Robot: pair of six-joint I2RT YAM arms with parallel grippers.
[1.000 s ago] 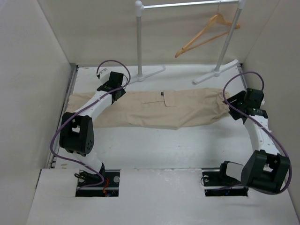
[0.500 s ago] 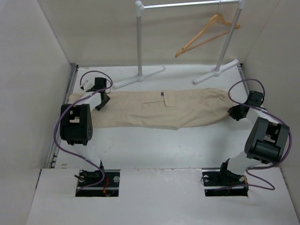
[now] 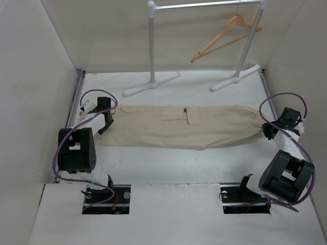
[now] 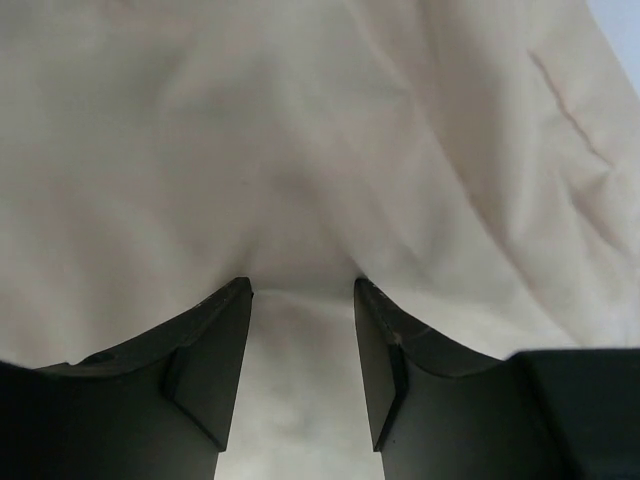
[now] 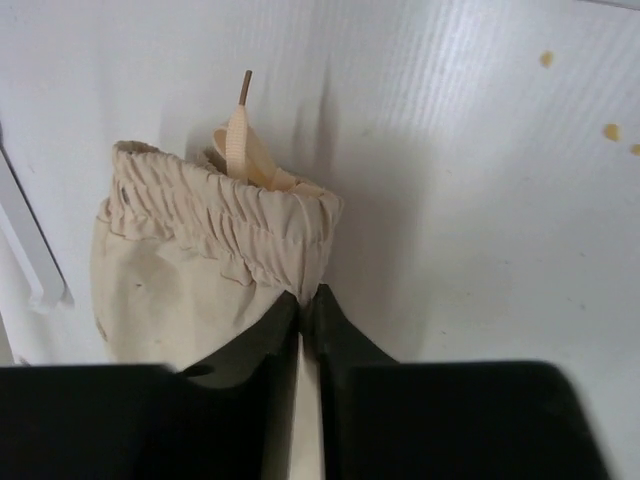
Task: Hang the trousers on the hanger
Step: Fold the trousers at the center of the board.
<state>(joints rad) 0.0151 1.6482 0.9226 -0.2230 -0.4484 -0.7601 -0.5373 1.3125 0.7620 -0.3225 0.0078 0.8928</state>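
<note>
We can read no text, label, brand, number or sign in any of the views. The only candidate is a small dark tab at the top edge of the cargo pocket on the beige cotton trousers. It is too small for us to make out any marking on it.
</note>
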